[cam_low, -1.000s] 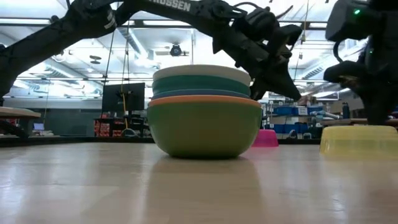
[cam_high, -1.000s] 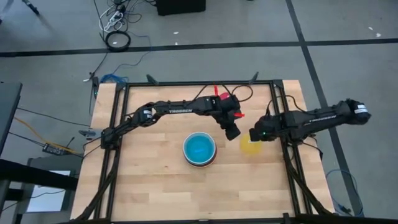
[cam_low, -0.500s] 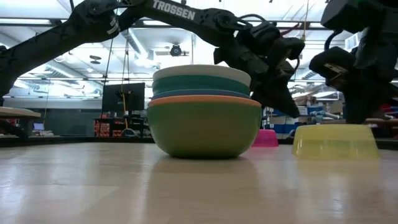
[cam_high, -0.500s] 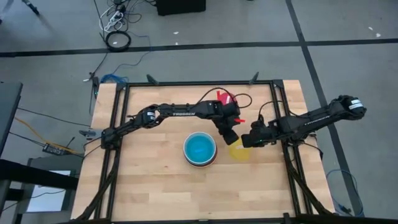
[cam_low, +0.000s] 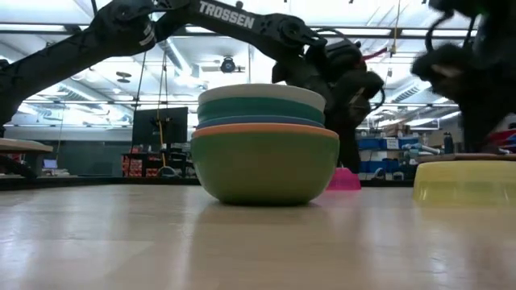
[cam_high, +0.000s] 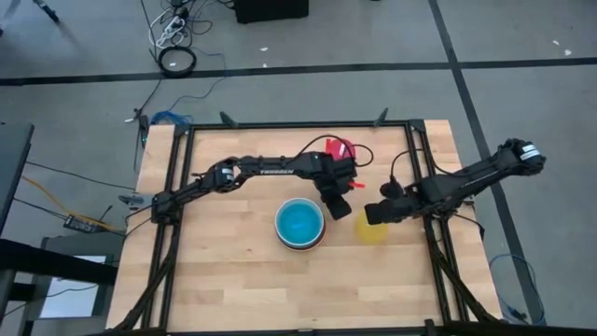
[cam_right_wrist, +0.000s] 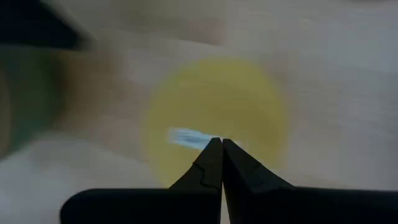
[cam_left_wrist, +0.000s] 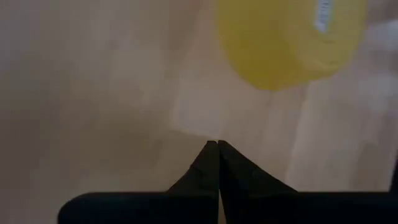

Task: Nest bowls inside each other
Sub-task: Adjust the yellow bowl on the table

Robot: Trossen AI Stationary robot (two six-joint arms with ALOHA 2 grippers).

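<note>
Yellow bowl [cam_high: 371, 229] is seen upside down on the wooden table [cam_high: 224, 280], right of the nested stack [cam_high: 299, 224] (green outermost, then orange, blue, teal, white). Right gripper [cam_high: 370, 214] is positioned over the yellow bowl's back edge, fingers pressed together, nothing held. Left gripper [cam_high: 338, 209] is closed and empty, between stack and yellow bowl. 1 red bowl [cam_high: 340, 148] is visible near the back edge.

Nested stack [cam_high: 299, 224] mid surface, upright: green outer bowl [cam_low: 264, 167], then orange rim [cam_low: 264, 128], teal [cam_low: 260, 109], white [cam_low: 260, 93], blue inside on top. Yellow bowl [cam_high: 372, 228] upside down, just right of stack, apart. Red bowl [cam_high: 340, 147] behind, near far edge.
</note>
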